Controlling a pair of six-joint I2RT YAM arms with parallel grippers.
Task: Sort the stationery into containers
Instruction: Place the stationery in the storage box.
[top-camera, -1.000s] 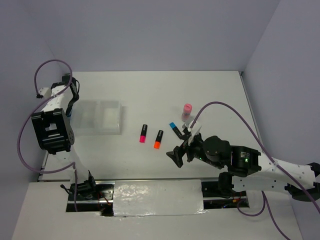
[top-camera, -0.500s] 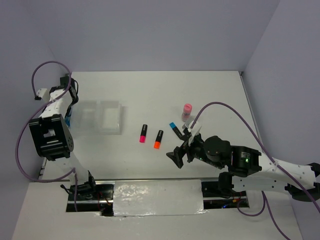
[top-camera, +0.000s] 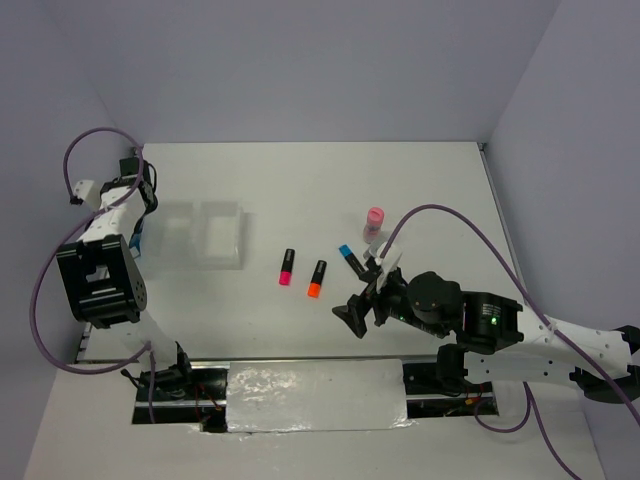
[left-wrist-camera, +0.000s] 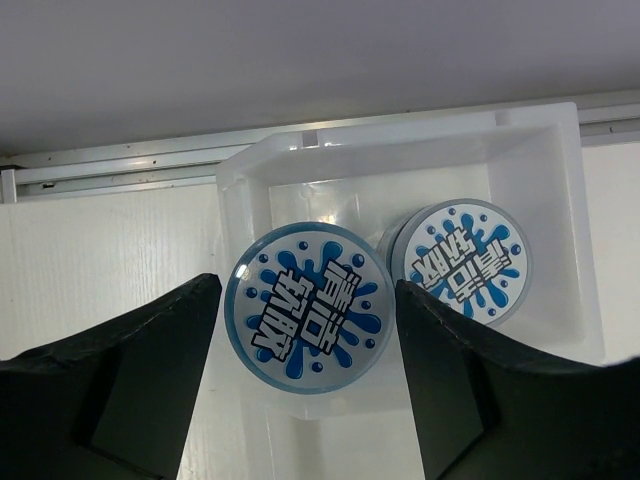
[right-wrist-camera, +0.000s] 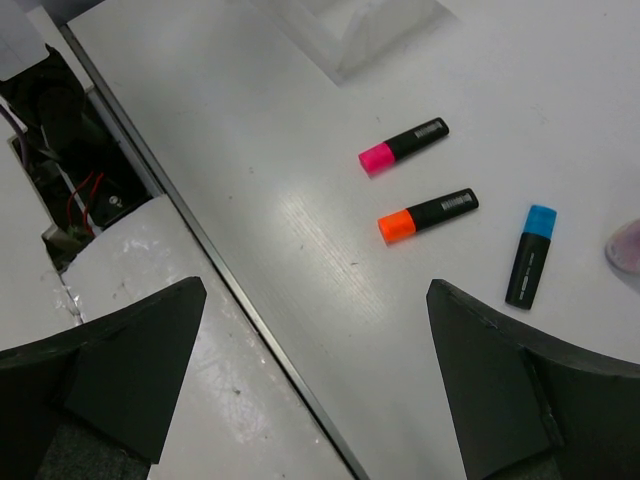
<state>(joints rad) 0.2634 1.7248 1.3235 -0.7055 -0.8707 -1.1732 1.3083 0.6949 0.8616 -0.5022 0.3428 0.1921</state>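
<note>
My left gripper (left-wrist-camera: 308, 300) is open around a blue-and-white tape roll (left-wrist-camera: 310, 312) over the near wall of the white tray's (left-wrist-camera: 400, 140) end compartment. A second tape roll (left-wrist-camera: 462, 262) lies flat inside that compartment. In the top view the tray (top-camera: 215, 235) sits at the left and my left gripper (top-camera: 140, 205) is at its left end. The pink (top-camera: 286, 267), orange (top-camera: 317, 278) and blue (top-camera: 350, 258) markers lie mid-table, with the pink-capped tube (top-camera: 374, 222) upright behind them. My right gripper (top-camera: 360, 310) is open and empty, above the table in front of the markers (right-wrist-camera: 428, 214).
A metal rail (left-wrist-camera: 120, 170) runs along the table's left edge just beyond the tray. A metal strip (right-wrist-camera: 250, 270) marks the table's front edge under my right gripper, with cables (right-wrist-camera: 70, 190) below it. Walls close in the left, back and right sides.
My left arm has shifted a little at the tray's left end, its elbow swinging outward. The right arm and the markers have not moved.
</note>
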